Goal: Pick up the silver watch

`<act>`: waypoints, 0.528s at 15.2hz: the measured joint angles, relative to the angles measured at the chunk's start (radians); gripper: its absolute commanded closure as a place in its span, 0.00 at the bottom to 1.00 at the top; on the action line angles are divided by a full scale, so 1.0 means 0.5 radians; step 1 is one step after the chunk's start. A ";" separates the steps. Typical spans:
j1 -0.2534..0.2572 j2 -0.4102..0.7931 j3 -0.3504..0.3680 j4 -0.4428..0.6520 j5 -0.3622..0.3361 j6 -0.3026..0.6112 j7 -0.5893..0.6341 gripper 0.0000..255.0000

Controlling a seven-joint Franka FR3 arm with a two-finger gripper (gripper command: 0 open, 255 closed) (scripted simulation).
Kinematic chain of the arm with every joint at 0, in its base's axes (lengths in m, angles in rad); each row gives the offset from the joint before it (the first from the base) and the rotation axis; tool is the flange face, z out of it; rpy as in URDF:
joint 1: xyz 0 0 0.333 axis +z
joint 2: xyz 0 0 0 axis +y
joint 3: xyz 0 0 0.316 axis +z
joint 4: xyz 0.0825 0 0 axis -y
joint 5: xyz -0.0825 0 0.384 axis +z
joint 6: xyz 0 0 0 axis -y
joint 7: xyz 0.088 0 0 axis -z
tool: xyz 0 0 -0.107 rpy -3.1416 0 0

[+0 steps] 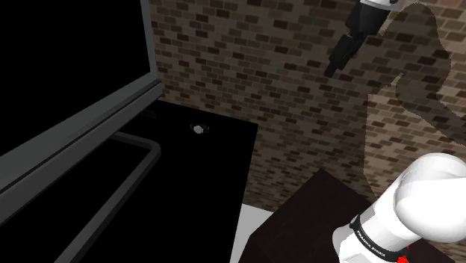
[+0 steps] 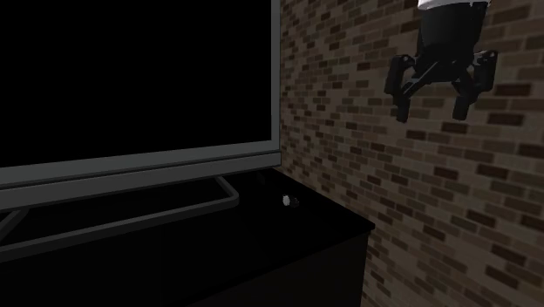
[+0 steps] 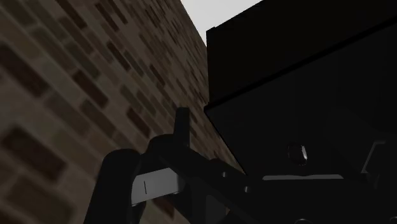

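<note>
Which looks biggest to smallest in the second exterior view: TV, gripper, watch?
1. TV, by far the largest.
2. gripper, open, much smaller.
3. watch, a tiny pale speck on the dark cabinet.

The white arm (image 1: 422,196) shows its bulky lower link with a dark joint band at about 4 o'clock in the shoulder view. From there it rises out of frame and comes back in at about 1 o'clock. There the black end effector (image 2: 431,112) hangs high in the air, tilted so that its tips aim toward 7 o'clock. In the second exterior view it sits at about 2 o'clock below the white wrist (image 2: 449,4), aiming toward 6 o'clock. Its two fingers (image 2: 402,98) are spread wide apart from the broad black body and touch nothing.
</note>
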 measured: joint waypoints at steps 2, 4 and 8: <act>0.009 0.028 0.001 -0.003 0.008 0.025 -0.004 0.00; 0.035 0.122 -0.005 0.006 0.027 0.090 -0.031 0.00; 0.103 0.371 -0.008 0.051 0.084 0.248 -0.089 0.00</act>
